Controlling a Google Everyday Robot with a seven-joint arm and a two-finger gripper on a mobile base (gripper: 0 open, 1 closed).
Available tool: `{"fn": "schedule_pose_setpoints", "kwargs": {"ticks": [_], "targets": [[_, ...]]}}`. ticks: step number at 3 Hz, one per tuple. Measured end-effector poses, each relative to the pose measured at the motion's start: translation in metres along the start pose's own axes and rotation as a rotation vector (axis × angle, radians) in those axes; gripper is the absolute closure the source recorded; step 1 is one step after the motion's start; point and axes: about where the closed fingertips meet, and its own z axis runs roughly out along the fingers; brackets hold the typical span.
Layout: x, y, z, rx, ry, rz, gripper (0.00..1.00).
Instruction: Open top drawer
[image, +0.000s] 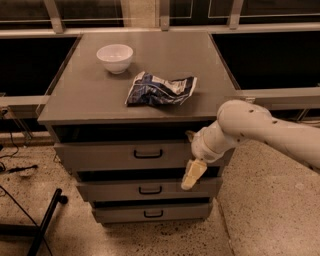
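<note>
Camera view, left to right. At the far left you see a black stand leg (44, 224) lying across the speckled floor (260, 220), with a dark cable (15, 169) just behind it. The grey cabinet (80, 95) fills the middle of the view. On its top stand 2 items: a white bowl (115, 57) near the back left, upright, and a crumpled blue-and-white bag (160, 89) lying to its right, nearer the front edge and apart from the bowl.

Below the top you see 3 matte grey drawer fronts stacked in steps. The top drawer (100, 156) is the widest and tallest of them; it sits directly under the cabinet top with a dark gap above its front, and its small black bar handle (148, 154) is at centre. Under it come the middle drawer (110, 191) and the bottom drawer (120, 213), each with a like handle.

The gripper (190, 177), pale yellow, points downward in front of the right end of the top drawer, well to the right of the handle, and its tip overlaps the right end of the middle drawer. You cannot tell from this view whether the gripper is apart or together, nor whether it touches either front. The white arm (260, 130) reaches in from the right edge.
</note>
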Motion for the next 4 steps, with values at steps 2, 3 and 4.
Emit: {"fn": "schedule_pose_setpoints", "kwargs": {"ticks": [2,3,4], "targets": [[-0.005,-0.021,0.004,0.011,0.043,-0.02,0.16],[-0.008,-0.016,-0.002,-0.036,0.063,-0.015,0.0],[-0.007,-0.002,-0.01,-0.106,0.102,0.006,0.0]]}}
